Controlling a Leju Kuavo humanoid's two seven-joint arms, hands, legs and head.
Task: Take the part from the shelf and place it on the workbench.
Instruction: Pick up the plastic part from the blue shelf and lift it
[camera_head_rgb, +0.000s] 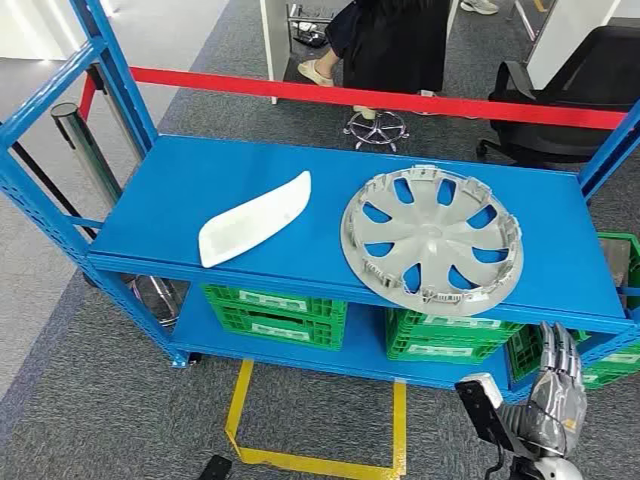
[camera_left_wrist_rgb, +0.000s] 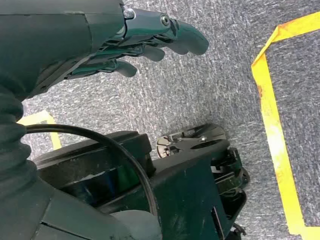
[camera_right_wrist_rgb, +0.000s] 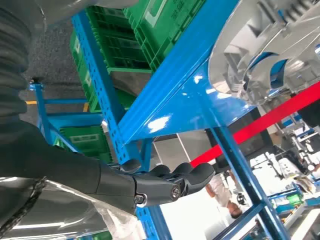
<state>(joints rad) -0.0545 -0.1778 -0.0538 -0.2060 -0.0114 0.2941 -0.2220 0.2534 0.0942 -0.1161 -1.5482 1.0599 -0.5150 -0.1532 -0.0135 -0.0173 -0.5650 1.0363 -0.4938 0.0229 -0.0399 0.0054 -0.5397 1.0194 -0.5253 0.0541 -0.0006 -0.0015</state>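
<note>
The head view looks forward and down from high on the robot onto the glossy blue metal shelf (camera_head_rgb: 302, 215), with the silver right hand (camera_head_rgb: 557, 392) rising at its lower right corner. The right wrist view sits close behind that hand (camera_right_wrist_rgb: 166, 182), turned on its side, facing the same shelf's front edge (camera_right_wrist_rgb: 177, 100) from slightly above and sharing the round grey plastic wheel cover (camera_head_rgb: 431, 238) (camera_right_wrist_rgb: 264, 50). The left wrist view looks down past the dark left hand (camera_left_wrist_rgb: 151, 40) at grey carpet (camera_left_wrist_rgb: 226, 90).
</note>
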